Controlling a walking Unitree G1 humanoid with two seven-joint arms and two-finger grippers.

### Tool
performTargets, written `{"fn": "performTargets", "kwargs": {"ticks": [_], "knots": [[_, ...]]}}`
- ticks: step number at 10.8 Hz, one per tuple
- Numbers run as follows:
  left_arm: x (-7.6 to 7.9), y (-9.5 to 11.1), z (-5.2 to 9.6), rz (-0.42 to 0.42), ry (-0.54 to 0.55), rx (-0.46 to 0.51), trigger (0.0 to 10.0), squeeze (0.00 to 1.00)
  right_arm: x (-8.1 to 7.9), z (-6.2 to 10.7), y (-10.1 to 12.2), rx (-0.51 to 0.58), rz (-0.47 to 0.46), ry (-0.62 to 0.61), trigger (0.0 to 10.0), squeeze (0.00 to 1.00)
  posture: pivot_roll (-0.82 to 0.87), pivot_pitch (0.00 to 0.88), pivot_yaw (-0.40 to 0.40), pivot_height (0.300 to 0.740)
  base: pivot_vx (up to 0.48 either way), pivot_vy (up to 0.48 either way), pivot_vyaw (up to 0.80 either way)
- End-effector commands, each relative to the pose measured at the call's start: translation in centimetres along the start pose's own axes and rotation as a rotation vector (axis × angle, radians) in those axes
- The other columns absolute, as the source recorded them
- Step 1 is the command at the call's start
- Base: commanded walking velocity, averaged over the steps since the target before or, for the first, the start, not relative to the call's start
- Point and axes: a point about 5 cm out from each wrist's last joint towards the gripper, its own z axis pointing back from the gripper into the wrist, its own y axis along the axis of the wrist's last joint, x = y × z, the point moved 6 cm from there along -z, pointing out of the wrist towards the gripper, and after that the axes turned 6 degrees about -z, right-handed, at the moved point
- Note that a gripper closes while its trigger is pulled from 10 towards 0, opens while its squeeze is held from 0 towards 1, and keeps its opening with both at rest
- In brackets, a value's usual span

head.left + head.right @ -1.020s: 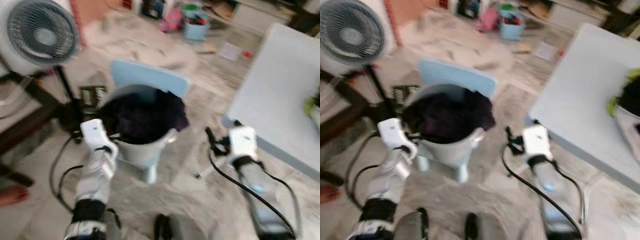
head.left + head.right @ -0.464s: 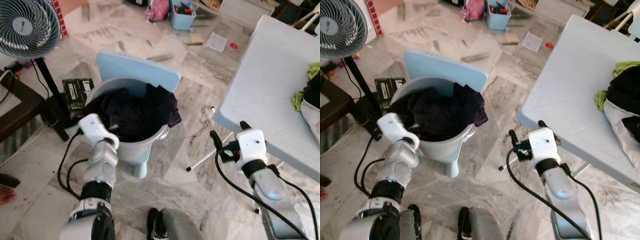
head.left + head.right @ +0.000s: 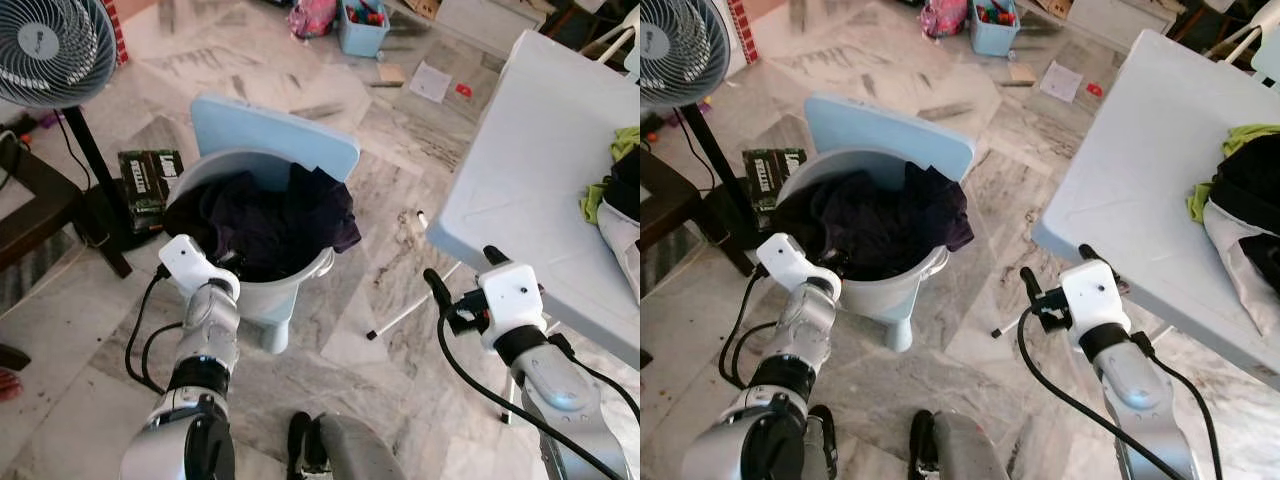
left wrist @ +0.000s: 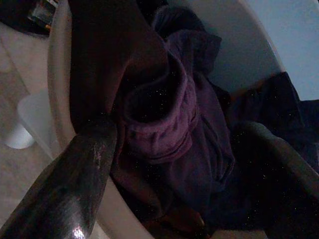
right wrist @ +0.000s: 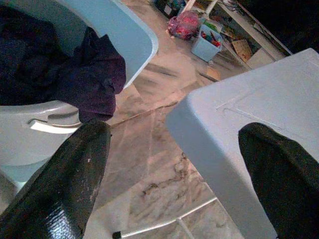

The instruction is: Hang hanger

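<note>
From the head views we see our left claw (image 3: 222, 262) at the near rim of a pale laundry basket (image 3: 300, 290) full of dark clothes (image 3: 270, 215); our right claw (image 3: 462, 280) hovers beside the white bench (image 3: 520, 170). A thin rod (image 3: 400, 315) lies on the marble floor (image 3: 340, 120); no hanger is identifiable. Left wrist view: fingers (image 4: 65, 194) spread over purple cloth (image 4: 169, 129). Right wrist view: fingers (image 5: 65, 184) apart, holding nothing.

Fan (image 3: 45, 45) and tabletop (image 3: 530, 170) cut off by frame edges; clothes pile (image 3: 1245, 200) partly cropped; bucket (image 3: 300, 285) interior hidden beneath dark laundry (image 3: 265, 220).
</note>
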Motion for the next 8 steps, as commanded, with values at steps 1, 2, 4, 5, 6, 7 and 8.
{"fn": "performTargets", "kwargs": {"ticks": [1, 2, 4, 5, 6, 7, 8], "knots": [[-0.7, -2.3, 0.4, 0.015, 0.03, -0.079, 10.0, 0.0, 0.4, 0.5, 0.0, -0.01, 0.01, -0.002, 10.0, 0.0, -0.34, 0.245, -0.234, 0.74, 0.0, 0.0, 0.0], [-0.8, -1.8, 0.2, 0.019, 0.039, -0.068, 10.0, 0.0, 0.5, 0.9, -0.1, -0.021, 0.014, 0.002, 10.0, 0.0, -0.34, 0.253, -0.236, 0.74, 0.0, 0.0, 0.0], [-0.4, -1.5, 0.1, 0.015, 0.046, -0.056, 9.9, 0.0, 0.5, 0.6, 0.0, -0.03, 0.018, 0.005, 10.0, 0.0, -0.33, 0.255, -0.24, 0.74, 0.0, 0.0, 0.0], [-1.1, -2.1, 0.1, -0.009, 0.067, -0.094, 0.0, 0.0, 0.2, 0.5, 0.1, -0.027, 0.019, 0.014, 10.0, 0.0, -0.34, 0.256, -0.243, 0.74, 0.0, 0.0, 0.0], [-1.7, -2.1, -0.1, 0.0, 0.081, -0.111, 0.0, 0.0, -0.1, 0.5, 0.1, -0.024, 0.025, 0.028, 10.0, 0.0, -0.34, 0.253, -0.244, 0.74, 0.0, 0.0, 0.0], [-2.5, -1.7, -0.4, -0.025, 0.099, -0.127, 0.0, 0.0, -0.1, 0.5, 0.1, -0.024, 0.028, 0.029, 10.0, 0.0, -0.34, 0.244, -0.239, 0.74, 0.0, 0.0, 0.0], [-2.8, -1.2, -0.6, -0.036, 0.104, -0.119, 0.0, 0.0, -0.1, 0.5, 0.0, -0.025, 0.028, 0.027, 10.0, 0.0, -0.34, 0.243, -0.236, 0.74, 0.0, 0.0, 0.0]]}}
